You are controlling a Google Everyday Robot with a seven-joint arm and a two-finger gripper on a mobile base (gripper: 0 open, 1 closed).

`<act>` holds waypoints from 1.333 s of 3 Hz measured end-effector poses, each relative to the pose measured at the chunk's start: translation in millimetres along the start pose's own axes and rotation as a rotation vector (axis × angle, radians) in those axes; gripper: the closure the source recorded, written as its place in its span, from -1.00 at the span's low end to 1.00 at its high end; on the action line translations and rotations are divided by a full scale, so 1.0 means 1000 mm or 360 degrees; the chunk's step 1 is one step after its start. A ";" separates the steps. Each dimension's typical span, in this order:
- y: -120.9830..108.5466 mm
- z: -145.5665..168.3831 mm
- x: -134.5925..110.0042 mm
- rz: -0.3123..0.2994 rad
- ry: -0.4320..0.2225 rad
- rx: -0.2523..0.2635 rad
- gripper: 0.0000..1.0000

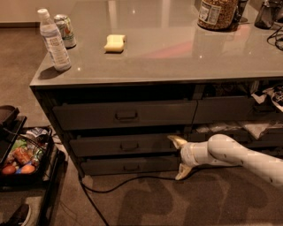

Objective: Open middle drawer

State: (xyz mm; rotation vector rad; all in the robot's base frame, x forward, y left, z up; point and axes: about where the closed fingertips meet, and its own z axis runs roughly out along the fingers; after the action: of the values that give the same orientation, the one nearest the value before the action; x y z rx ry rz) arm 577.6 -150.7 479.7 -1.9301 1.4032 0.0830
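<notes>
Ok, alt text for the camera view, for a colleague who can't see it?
The robot's open claw is at the right end of the middle drawer, right of its handle. The grey countertop above holds a water bottle, a can and a yellow sponge.

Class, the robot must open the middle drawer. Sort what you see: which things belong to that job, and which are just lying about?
Belongs to the job:
middle drawer
gripper, fingers open, at that drawer's right end

Just lying about:
water bottle, soda can, yellow sponge and jar on the countertop
cable on the floor
</notes>
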 end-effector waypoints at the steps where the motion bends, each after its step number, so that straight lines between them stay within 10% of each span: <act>1: -0.025 0.033 0.035 0.0008 -0.0028 0.0146 -1.00; 3: -0.021 0.034 0.031 0.0006 -0.0027 0.0136 -1.00; 4: -0.053 0.072 0.034 -0.0040 -0.0050 0.0251 -1.00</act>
State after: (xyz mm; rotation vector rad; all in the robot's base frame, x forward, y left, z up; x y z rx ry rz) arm 661.8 -128.2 439.8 -1.8081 1.3244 -0.0091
